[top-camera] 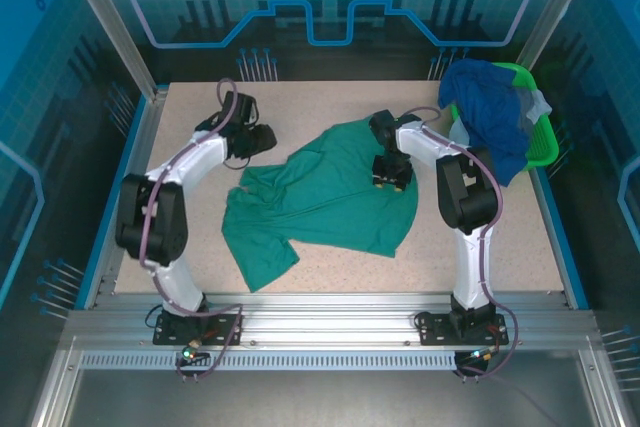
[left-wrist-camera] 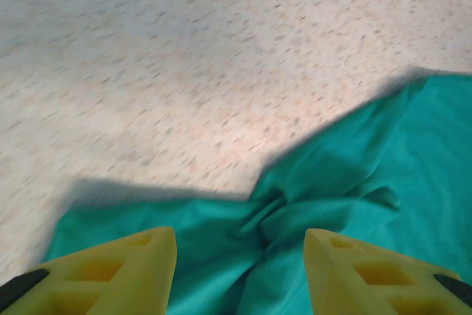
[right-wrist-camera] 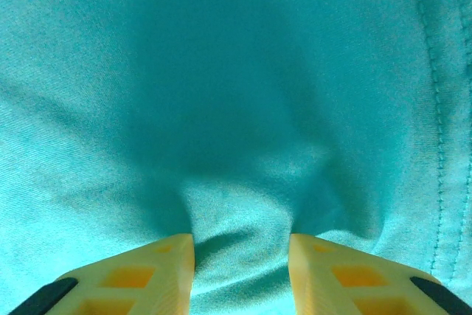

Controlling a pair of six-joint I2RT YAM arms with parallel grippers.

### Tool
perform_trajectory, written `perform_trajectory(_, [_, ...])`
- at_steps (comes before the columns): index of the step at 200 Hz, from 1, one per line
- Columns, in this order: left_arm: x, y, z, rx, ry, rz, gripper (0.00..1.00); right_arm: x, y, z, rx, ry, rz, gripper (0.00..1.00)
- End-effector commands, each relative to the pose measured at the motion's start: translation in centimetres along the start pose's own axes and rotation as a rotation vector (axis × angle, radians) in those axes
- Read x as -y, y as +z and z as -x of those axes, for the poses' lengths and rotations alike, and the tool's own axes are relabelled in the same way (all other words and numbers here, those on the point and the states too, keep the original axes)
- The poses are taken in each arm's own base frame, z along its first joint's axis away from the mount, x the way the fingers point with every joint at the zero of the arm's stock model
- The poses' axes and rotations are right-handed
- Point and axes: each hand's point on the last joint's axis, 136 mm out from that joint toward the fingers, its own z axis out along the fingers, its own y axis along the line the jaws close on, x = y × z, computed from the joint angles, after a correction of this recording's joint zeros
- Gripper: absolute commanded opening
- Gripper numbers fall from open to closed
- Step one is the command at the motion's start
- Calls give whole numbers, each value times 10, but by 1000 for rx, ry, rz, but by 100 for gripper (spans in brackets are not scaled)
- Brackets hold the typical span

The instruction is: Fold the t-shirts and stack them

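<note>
**Spreading the teal shirt before the first fold**

The speckled surface carries one teal-green t-shirt, lying near the middle between my two arms. It is rumpled and skewed, with one part trailing toward the near left. I judge the job to be at the flattening step. Nothing is folded and no stack has begun.

At the far right corner sits the green basket, heaped with blue shirts that hang over its rim. They wait their turn and lie well apart from my work.

My right claw is down on the far right part of the shirt. In its wrist view the right claw stands part open over a puckered ridge of teal cloth, with a stitched seam running just beside it.

My left claw is at the shirt's far left edge. Seen from its wrist, the left claw stands spread over a knot of bunched cloth, holding nothing.

Next I likely need a fresh grip on each side, then an outward pull against the right to smooth the body. The twisted bunch under my left claw is the obstacle. Gripping several layers there would drag the shirt crooked.
</note>
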Motion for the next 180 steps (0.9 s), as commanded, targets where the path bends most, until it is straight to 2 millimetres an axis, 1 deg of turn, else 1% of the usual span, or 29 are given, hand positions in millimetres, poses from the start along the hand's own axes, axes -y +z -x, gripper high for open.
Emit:
perform_trajectory(1, [33,22,-15,-107,93,-129,50,1,4,-7,-29,-8,3,39])
perform_trajectory(10, [42,26,-16,-116,138,-172,50,2,4,-7,-29,-7,2,39])
perform_trajectory(20, [51,30,-23,-140,178,-222,49,3,5,-9,-32,-5,2,39])
perform_trajectory(29, [53,33,-30,-159,199,-232,49,3,5,-9,-33,-3,3,39])
perform_trajectory(56, [46,50,-54,-217,220,-214,49,2,6,-9,-34,0,8,39])
perform_trajectory(70, [43,55,-62,-234,230,-193,49,2,6,-10,-37,2,8,39])
perform_trajectory(82, [42,57,-64,-230,239,-176,46,2,6,-10,-36,4,10,39])
perform_trajectory(109, [35,61,-66,-226,246,-128,31,2,7,-12,-40,3,11,39])
perform_trajectory(128, [32,62,-63,-212,253,-100,29,1,6,-13,-38,2,16,39])
perform_trajectory(143, [32,63,-65,-215,276,-81,32,0,5,-12,-34,3,19,39])
perform_trajectory(153, [30,65,-66,-214,302,-51,42,-1,6,-13,-35,2,21,39])
perform_trajectory(160, [29,66,-67,-207,315,-32,46,-1,6,-13,-36,3,21,39])
perform_trajectory(168, [29,67,-66,-200,318,-24,48,-1,6,-14,-37,3,22,39])
perform_trajectory(180, [29,68,-65,-192,314,-20,49,-1,6,-14,-37,2,23,39])
